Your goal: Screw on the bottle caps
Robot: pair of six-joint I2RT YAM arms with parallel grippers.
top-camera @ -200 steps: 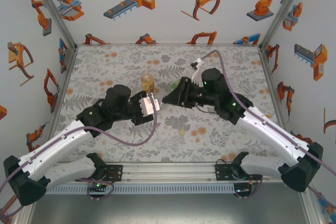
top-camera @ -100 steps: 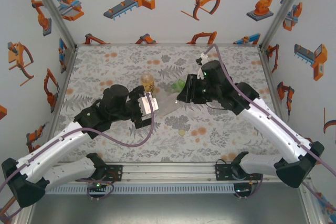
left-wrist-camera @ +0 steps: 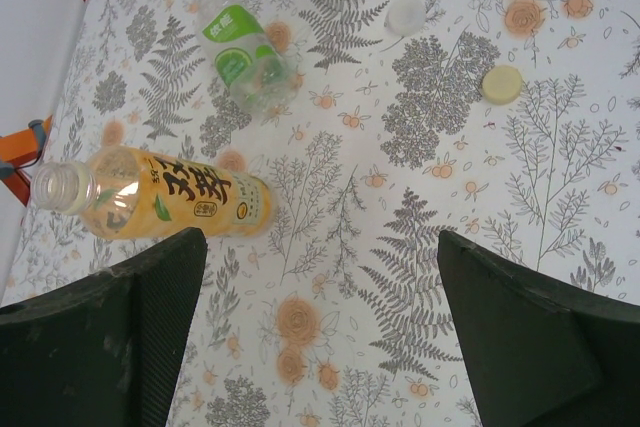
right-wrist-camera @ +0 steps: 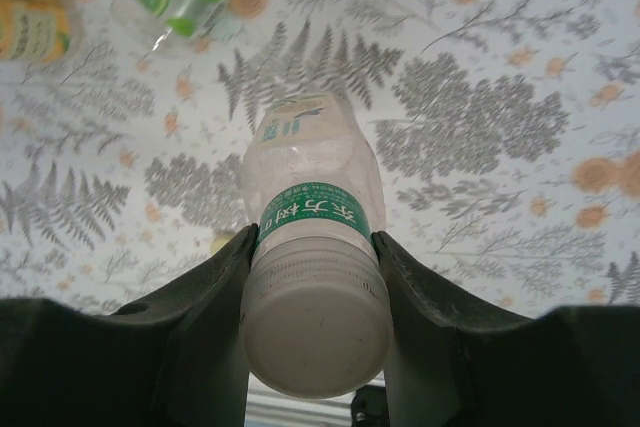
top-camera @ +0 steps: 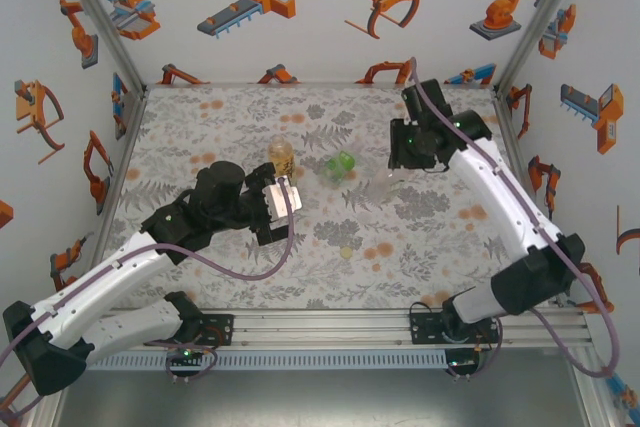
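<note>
Now the left gripper (left-wrist-camera: pixel 320 247) hangs over the mat (left-wrist-camera: pixel 330 347) with its fingers spread wide and nothing between them. Ahead of it, off toward its left finger, is the amber bottle (left-wrist-camera: pixel 170 202). The overhead view suggests it is upright, its long axis vertical and its neck open. Further ahead, nearer the gripper's midline, the green bottle (left-wrist-camera: pixel 243 47) stands apart from the amber one; whether its mouth is capped cannot be told.

Ahead and toward the right finger lie the two loose caps, flat on the mat and apart from each other. The whitish cap (left-wrist-camera: pixel 405 15) is farther out and the yellowish cap (left-wrist-camera: pixel 501 85) closer in. Neither touches a bottle.

Beyond them, the right gripper (right-wrist-camera: pixel 315 247) is pressed onto the clear bottle (right-wrist-camera: pixel 305 162) just below its white cap (right-wrist-camera: pixel 315 332), which sits on the neck. The bottle's long axis runs straight out from the palm, base pointing away toward the mat. Whether the base rests on the mat cannot be told.

The coming move probably has the right gripper let go of the clear bottle. The yellowish cap lies on the free left hand's right-finger side, nearer to that arm than to the occupied right one. So the left gripper seems the one to swing right later and come down on it, then carry it across to the amber neck.
</note>
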